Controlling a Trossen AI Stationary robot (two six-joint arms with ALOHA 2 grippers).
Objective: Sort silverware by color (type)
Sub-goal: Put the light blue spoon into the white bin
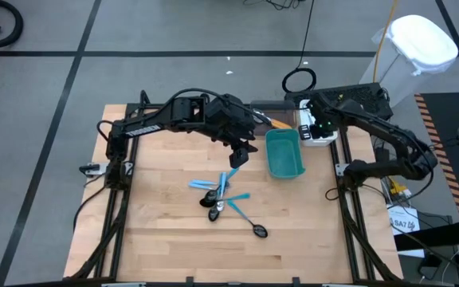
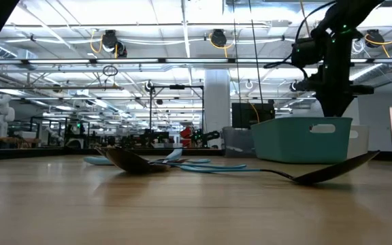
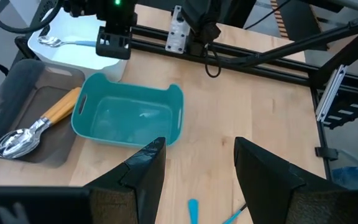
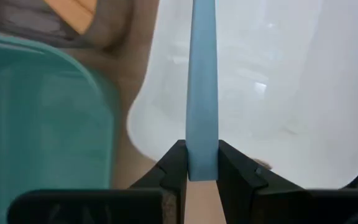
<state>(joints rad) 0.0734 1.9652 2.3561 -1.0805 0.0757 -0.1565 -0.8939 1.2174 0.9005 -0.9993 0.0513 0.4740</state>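
Observation:
The silverware pile [image 1: 223, 198] lies mid-table: light-blue-handled pieces and dark spoons, one black spoon [image 1: 258, 230] apart toward the near edge. In the low view the dark spoons [image 2: 133, 162] rest on their bowls. My left gripper [image 1: 237, 157] hangs open above the pile's far side, beside the teal bin [image 1: 284, 153]; its fingers [image 3: 143, 171] touch nothing. My right gripper [image 1: 315, 129] is over the white bin [image 1: 319, 137], shut on a light-blue-handled utensil [image 4: 202, 81]. An orange-handled spoon [image 3: 39, 127] lies in the gray bin [image 3: 17, 93]. My right gripper pinches the light-blue utensil's handle [image 4: 202, 163] between its two fingers, near the handle's end. The handle runs straight out beyond the fingertips, over the white bin's floor [image 4: 278, 93]. In the left wrist view its silver head [image 3: 48, 42] sits inside the white bin.
The teal bin [image 3: 129, 118], gray bin and white bin [image 3: 67, 50] stand side by side at the table's far right. A metal frame rail [image 3: 260, 59] runs along the table's right edge. Bare wood [image 1: 166, 239] lies left of and nearer than the pile.

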